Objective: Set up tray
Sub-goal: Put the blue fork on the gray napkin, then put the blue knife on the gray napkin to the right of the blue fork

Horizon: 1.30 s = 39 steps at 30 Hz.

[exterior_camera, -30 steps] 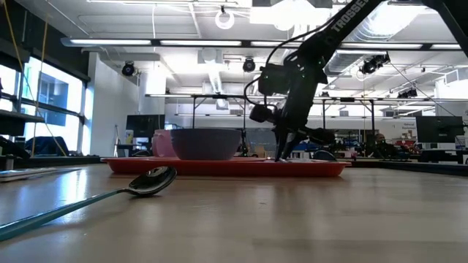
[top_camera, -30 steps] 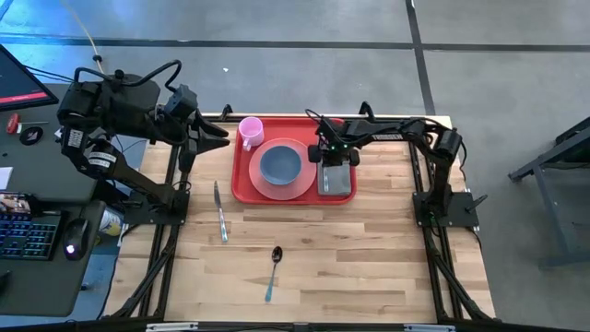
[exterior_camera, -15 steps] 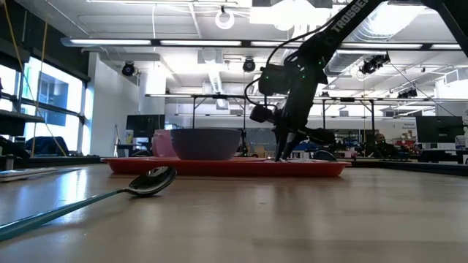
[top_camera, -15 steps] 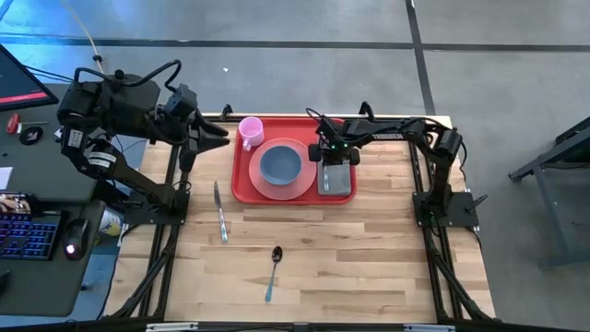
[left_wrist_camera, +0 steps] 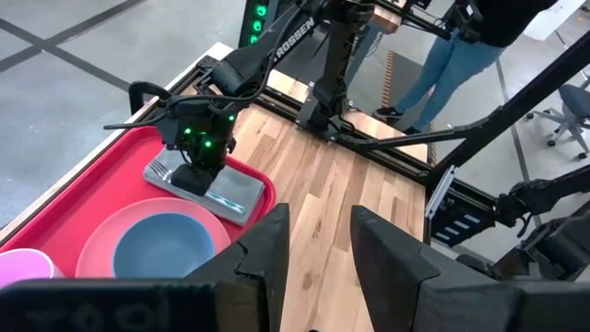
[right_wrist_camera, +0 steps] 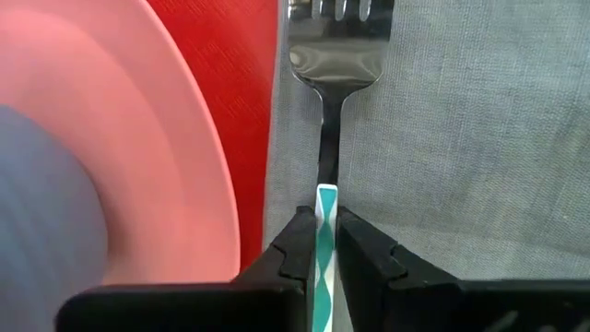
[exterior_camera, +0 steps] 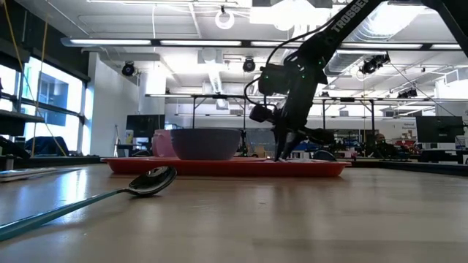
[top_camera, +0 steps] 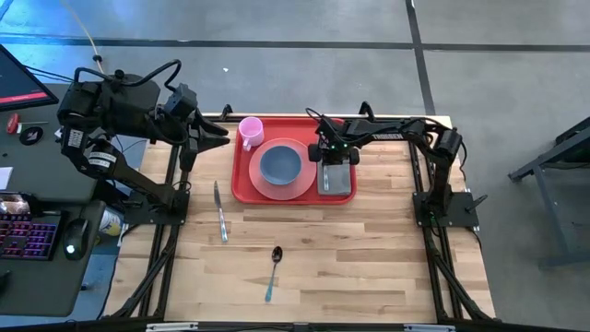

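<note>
The red tray lies at the table's far middle. On it stand a salmon-pink plate with a blue bowl, a pink cup and a grey napkin. My right gripper is low over the napkin's far end, shut on a fork with a teal handle. My left gripper waits open and empty beyond the tray's far left corner. My right gripper pinches the fork's teal handle between its two fingers. The fingers point down, slanting from the table's far side, and lie along the fork. The fork's head lies on the napkin, close to the napkin's edge beside the plate.
A knife lies on the wood left of the tray, toward the near side. A teal-handled spoon lies near the table's front middle and also shows in the low view. Bare wood spreads right of the tray.
</note>
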Each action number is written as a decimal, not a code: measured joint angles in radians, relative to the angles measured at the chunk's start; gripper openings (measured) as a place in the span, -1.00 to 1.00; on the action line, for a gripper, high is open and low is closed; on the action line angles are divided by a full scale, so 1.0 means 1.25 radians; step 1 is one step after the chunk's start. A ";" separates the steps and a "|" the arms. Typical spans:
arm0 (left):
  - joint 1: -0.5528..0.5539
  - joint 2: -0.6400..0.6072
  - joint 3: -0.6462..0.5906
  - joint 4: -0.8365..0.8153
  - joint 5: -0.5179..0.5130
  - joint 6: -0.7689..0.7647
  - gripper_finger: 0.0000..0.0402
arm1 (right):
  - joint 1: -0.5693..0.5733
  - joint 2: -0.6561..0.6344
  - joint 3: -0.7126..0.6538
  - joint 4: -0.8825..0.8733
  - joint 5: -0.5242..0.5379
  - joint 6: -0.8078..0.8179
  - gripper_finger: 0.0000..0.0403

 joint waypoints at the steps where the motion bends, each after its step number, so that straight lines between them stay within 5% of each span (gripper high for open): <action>1: 0.000 0.000 0.000 0.000 0.000 0.000 -0.24 | 0.000 0.000 0.000 0.000 0.000 0.000 -0.81; 10: 0.000 0.000 0.000 0.000 -0.001 0.000 -0.24 | 0.000 0.000 0.000 0.000 0.003 0.003 -0.55; 24: 0.000 0.000 0.000 0.000 -0.002 0.000 -0.24 | 0.000 -0.033 0.002 -0.014 -0.034 -0.013 -0.55; 39: 0.000 0.000 0.000 -0.031 -0.001 -0.076 -0.24 | 0.105 -0.240 0.002 -0.112 0.167 0.076 -0.57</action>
